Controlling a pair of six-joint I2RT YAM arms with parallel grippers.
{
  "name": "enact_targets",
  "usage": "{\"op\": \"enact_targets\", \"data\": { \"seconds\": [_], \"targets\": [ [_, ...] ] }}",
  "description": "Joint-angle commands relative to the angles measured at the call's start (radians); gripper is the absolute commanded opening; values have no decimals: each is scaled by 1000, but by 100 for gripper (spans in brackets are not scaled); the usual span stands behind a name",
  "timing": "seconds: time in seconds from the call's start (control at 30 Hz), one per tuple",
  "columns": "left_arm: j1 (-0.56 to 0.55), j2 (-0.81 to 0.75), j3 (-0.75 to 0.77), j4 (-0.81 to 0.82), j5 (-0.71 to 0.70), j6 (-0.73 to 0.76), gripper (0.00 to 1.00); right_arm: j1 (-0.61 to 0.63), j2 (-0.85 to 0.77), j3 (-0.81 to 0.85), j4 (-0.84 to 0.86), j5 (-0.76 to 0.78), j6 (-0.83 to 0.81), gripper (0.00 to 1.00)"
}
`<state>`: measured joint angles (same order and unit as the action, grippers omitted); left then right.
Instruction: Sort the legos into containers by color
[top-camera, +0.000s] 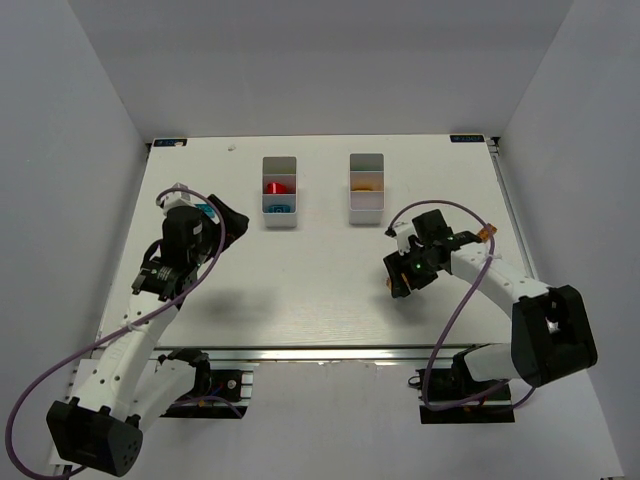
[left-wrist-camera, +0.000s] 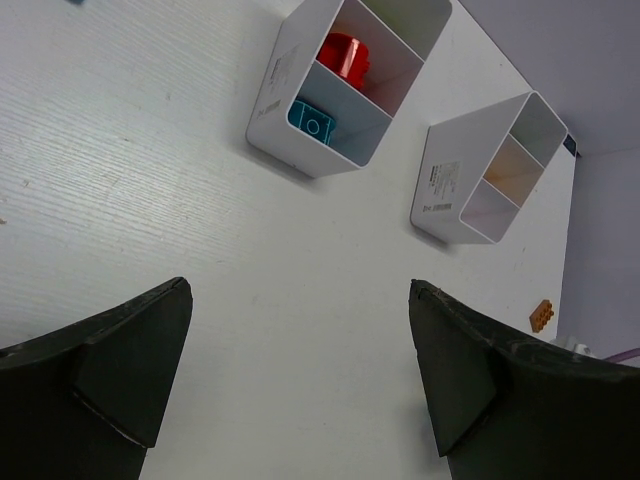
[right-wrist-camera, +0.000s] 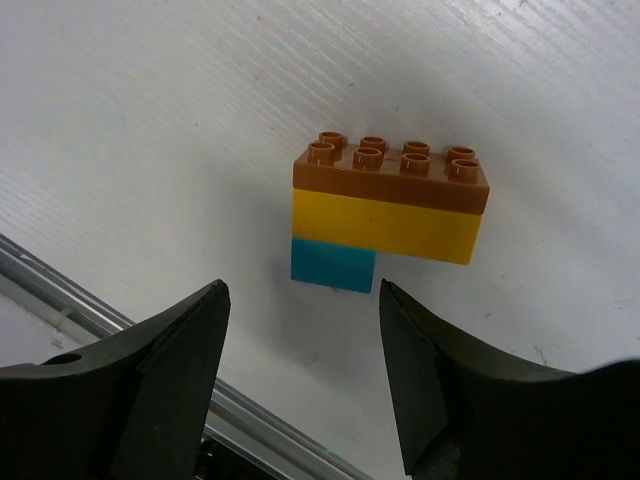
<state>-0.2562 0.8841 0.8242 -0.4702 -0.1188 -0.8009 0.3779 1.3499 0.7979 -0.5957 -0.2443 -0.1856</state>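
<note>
Right gripper (right-wrist-camera: 300, 310): fingers apart, empty. Lego stack on table (right-wrist-camera: 150, 120) at its 12 o'clock: orange brick (right-wrist-camera: 392, 180) on yellow brick (right-wrist-camera: 385, 225) on teal brick (right-wrist-camera: 333, 265). Left gripper (left-wrist-camera: 300, 300): fingers wide apart, empty. At its 1 o'clock, left bin (left-wrist-camera: 288, 55) holds red piece (left-wrist-camera: 345, 55) and blue brick (left-wrist-camera: 313, 120); right bin (left-wrist-camera: 445, 215) beyond. Side labels (left-wrist-camera: 268, 100) unreadable.

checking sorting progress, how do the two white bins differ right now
The left bin holds two pieces: a red piece in its middle compartment and a blue brick in the near one. The right bin holds only an orange piece, in its middle compartment. So the left bin has one empty compartment and the right bin has two. Both are white, the same shape, with three compartments, and stand side by side.
</note>
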Motion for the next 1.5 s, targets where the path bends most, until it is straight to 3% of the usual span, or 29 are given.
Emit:
{"op": "enact_targets", "data": {
  "seconds": [0.0,0.73,0.93,1.17,1.33,1.47],
  "targets": [
    [6,-33,-13,2,8,-11,98,15,29,6,43,26,43,66],
    [8,-31,-20,31,31,-32,98,59,136,50,85,123,98,54],
    [8,-28,-33,68,68,-41,98,62,147,54,96,100,98,35],
    [6,-13,-80,163,233,-81,98,62,69,55,79,15,32,13],
    [8,61,-131,272,405,-124,98,85,-80,70,143,-136,-161,0],
    [6,128,-161,375,563,-159,98,125,-101,125,154,-248,-301,0]
  ]
}}
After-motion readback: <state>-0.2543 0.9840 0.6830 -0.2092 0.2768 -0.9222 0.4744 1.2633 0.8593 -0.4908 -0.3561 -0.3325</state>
